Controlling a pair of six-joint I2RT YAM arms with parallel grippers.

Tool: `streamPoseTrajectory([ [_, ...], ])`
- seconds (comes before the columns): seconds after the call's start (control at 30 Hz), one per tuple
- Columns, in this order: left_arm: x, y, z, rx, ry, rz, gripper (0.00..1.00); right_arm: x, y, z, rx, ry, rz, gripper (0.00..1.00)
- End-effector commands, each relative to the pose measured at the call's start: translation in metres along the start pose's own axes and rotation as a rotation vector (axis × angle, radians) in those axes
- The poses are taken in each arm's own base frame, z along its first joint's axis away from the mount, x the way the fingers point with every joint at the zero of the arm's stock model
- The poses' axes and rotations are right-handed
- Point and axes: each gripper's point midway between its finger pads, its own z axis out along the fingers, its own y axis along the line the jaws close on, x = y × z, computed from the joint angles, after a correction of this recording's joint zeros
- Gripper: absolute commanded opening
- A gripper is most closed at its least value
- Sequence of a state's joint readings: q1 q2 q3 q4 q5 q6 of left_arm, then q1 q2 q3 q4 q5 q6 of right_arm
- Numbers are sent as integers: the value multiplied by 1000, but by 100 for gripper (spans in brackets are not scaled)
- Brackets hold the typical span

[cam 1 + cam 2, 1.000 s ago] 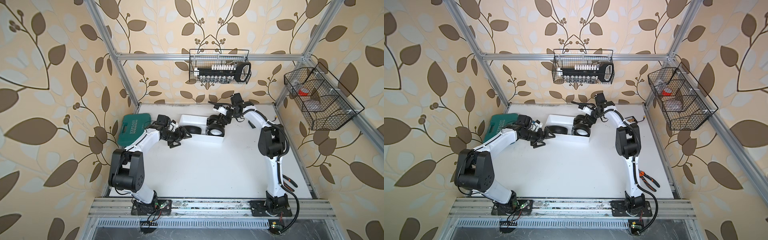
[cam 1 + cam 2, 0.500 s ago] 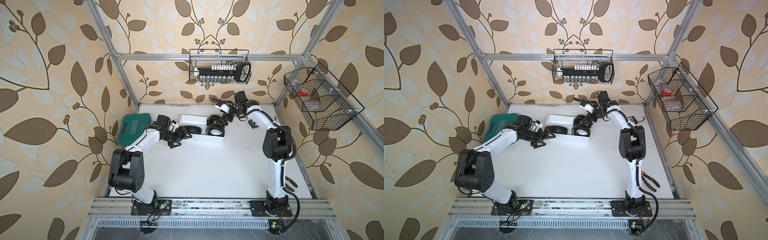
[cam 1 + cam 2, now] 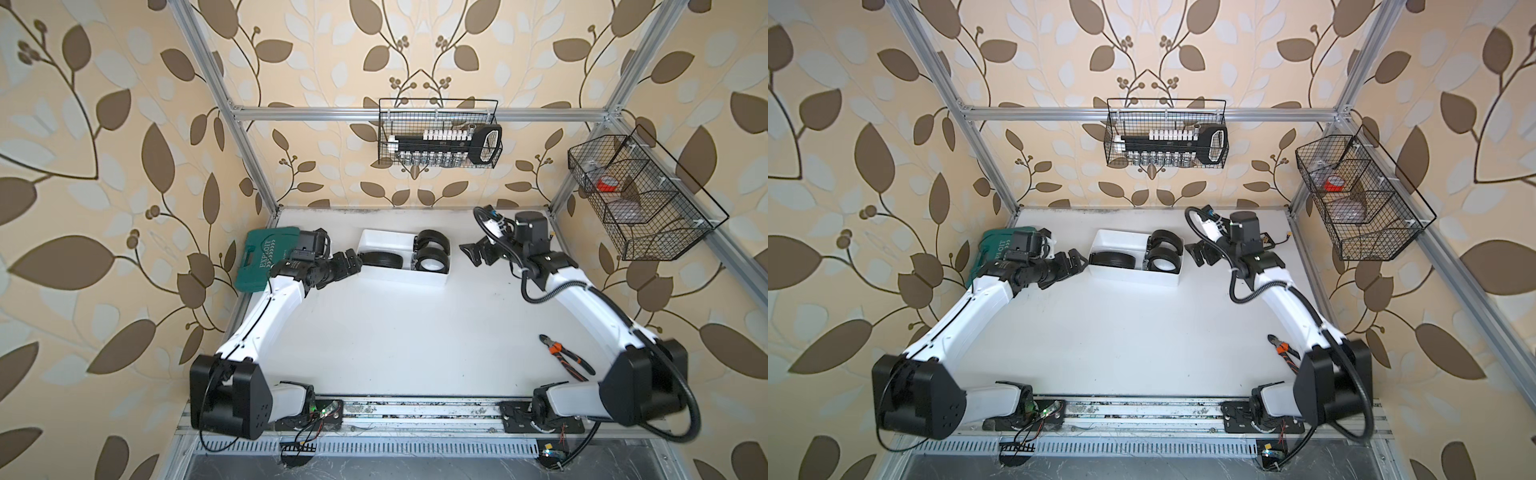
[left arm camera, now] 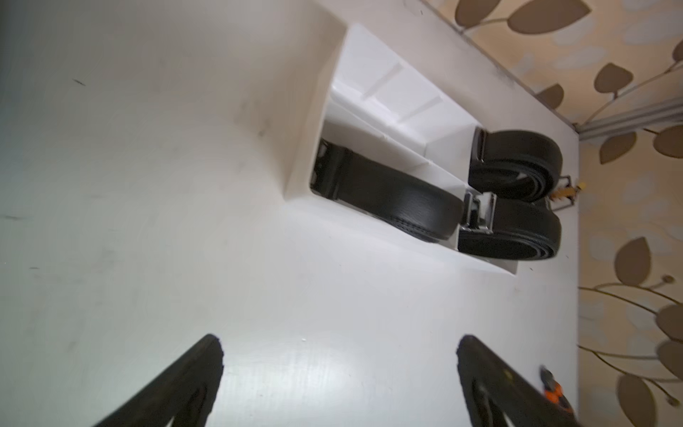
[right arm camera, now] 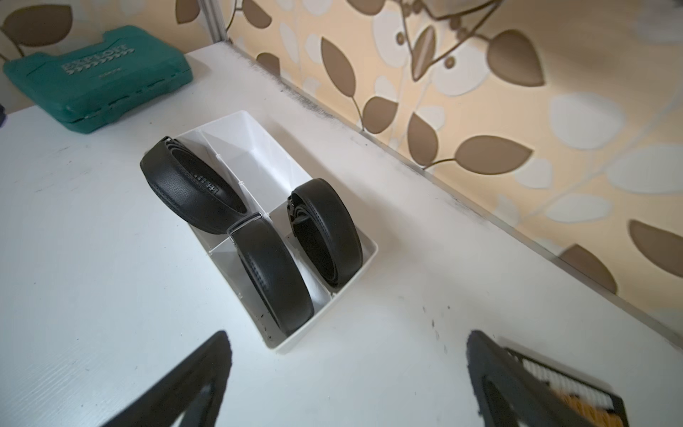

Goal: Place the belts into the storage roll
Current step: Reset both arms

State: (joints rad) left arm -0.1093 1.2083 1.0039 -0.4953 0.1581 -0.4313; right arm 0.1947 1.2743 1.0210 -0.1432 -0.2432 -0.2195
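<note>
A green case (image 3: pixel 266 259) lies at the far left of the table (image 3: pixel 395 332), by the wall. The left gripper (image 3: pixel 355 261) sits just right of it, aimed at the left end of the tray (image 3: pixel 386 240). In the left wrist view its jaws are spread wide with only bare table between them. The fingertips (image 4: pixel 207 355) stop short of the tray.

All three belts (image 3: pixel 1113 261) are coiled inside the tray and stand on edge. The left belt (image 3: pixel 380 261) is a long oval in the near left compartment and leans over the near wall. At the right end, the far belt (image 3: pixel 432 240) and the near belt (image 3: pixel 434 262) sit side by side, each in its own compartment. The near belt's metal buckle (image 5: pixel 245 222) faces the divider.

The right gripper (image 3: pixel 469 254) hangs right of the tray, apart from it and pointing toward it. The right wrist view shows its jaws fully apart, holding nothing. Farther right, orange-handled pliers (image 3: pixel 563 359) lie on the table beside the right arm.
</note>
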Motion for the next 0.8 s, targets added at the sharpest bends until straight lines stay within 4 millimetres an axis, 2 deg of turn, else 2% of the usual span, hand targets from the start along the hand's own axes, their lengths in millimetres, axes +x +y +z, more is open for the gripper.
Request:
streamPoseTrajectory([
  [0.0, -34, 63, -36, -323, -321, 54, 99, 4, -21, -22, 162, -118, 248, 99],
  [0.03, -35, 72, -43, -348, -395, 47, 99, 15, -21, -26, 182, -110, 277, 99],
  [0.1, -34, 75, -50, -311, -517, 78, 99, 37, -27, -32, 243, -90, 339, 99],
  [0.2, -20, 71, -43, -229, -610, 227, 99, 65, -35, -43, 310, -78, 367, 99],
  [0.33, -8, 102, -20, -373, -559, 237, 99, 75, -42, -68, 371, -225, 332, 99],
  [0.47, 17, 122, 18, -384, -511, 258, 99, 104, -67, -86, 492, -287, 412, 99],
  [0.57, 17, 115, 28, -340, -526, 332, 99, 124, -78, -86, 506, -262, 475, 99],
  [0.67, 13, 107, 36, -317, -528, 421, 99, 143, -86, -90, 582, -298, 455, 99],
  [0.77, 9, 103, 43, -302, -525, 449, 99, 152, -89, -90, 615, -336, 445, 99],
])
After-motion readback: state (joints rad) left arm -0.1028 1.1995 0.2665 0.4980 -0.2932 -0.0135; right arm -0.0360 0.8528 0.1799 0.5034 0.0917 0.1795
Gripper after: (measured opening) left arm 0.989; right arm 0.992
